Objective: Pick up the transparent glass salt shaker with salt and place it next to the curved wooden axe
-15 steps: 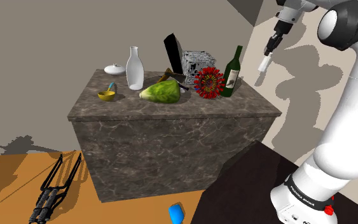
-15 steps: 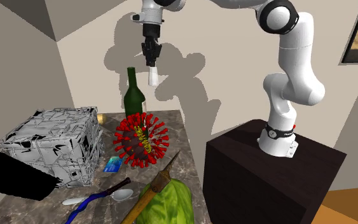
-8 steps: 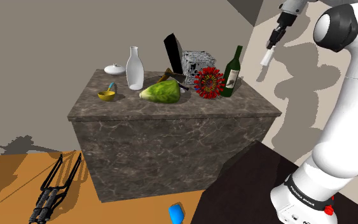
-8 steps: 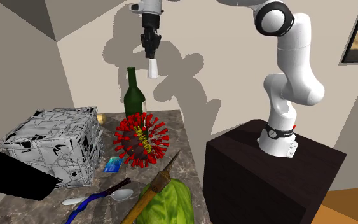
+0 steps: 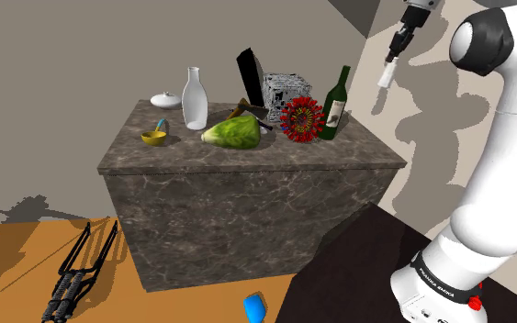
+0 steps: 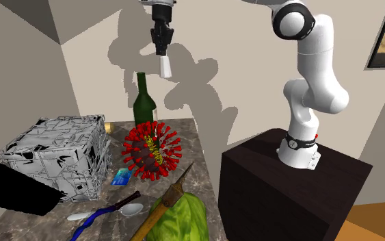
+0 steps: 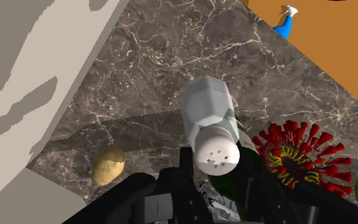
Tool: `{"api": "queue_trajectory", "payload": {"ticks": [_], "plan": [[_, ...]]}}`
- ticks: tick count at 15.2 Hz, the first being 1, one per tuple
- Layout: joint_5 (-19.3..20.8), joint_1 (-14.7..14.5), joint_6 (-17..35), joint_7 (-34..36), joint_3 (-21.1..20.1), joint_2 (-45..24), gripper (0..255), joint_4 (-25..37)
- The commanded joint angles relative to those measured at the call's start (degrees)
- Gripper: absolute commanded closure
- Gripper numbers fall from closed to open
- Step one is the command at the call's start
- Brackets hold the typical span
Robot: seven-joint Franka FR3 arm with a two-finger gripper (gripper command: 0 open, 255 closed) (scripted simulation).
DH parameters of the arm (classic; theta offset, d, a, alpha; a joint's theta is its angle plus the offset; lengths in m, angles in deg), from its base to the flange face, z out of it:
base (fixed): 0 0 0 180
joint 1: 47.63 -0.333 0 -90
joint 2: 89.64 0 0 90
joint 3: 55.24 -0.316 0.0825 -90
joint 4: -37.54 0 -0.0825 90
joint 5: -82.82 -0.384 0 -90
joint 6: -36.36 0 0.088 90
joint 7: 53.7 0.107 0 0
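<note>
Wrist view: the black jaws pinched the white, grey-bodied salt shaker point(image 7: 210, 127) near its holed top. It hung high over the dark marbled bench point(image 7: 171, 70), likely to clear the green glass bottle point(image 6: 143, 103) on the way to the curved wooden-handled axe point(image 6: 165, 203).

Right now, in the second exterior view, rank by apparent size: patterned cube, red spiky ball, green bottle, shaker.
1. patterned cube, nearest the camera
2. red spiky ball
3. green bottle, its base hidden behind the ball
4. shaker, in the hand, smallest
</note>
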Motion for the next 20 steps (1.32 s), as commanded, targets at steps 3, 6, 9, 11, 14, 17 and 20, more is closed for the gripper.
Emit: {"api": "queue_trajectory", "payload": {"ticks": [3, 6, 9, 11, 14, 17, 20], "plan": [[3.2, -6.1, 2.3, 5.5, -1.0, 3.9, 255, -4.6], [5.4, -10.2, 3.8, 9.9, -2.1, 6.3, 255, -7.4], [7.0, -13.8, 4.9, 14.3, -3.5, 8.0, 255, -9.2], [7.8, -15.8, 5.5, 17.1, -4.5, 8.7, 255, -10.0], [8.7, -18.6, 6.1, 21.3, -6.0, 9.2, 255, -10.4], [9.2, -21.0, 6.4, 25.2, -7.5, 9.0, 255, -10.1], [9.3, -23.2, 6.4, 28.8, -8.9, 8.1, 255, -8.9]]}}
